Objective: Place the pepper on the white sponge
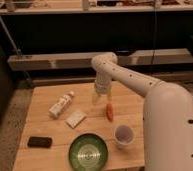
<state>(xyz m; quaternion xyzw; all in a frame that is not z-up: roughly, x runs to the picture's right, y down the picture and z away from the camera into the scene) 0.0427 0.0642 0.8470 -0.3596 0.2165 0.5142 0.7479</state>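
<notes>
The small red pepper point(109, 111) lies on the wooden table point(45, 125), right of centre. The white sponge point(75, 119) lies flat to its left, apart from it. My gripper point(101, 99) hangs from the white arm above the table, just up and left of the pepper, between the pepper and the sponge. It holds nothing that I can see.
A white bottle with a label point(60, 104) lies at the left, behind the sponge. A black slab point(40, 142) lies at the front left. A green bowl point(88, 152) sits at the front centre and a white cup point(124, 135) to its right, just in front of the pepper.
</notes>
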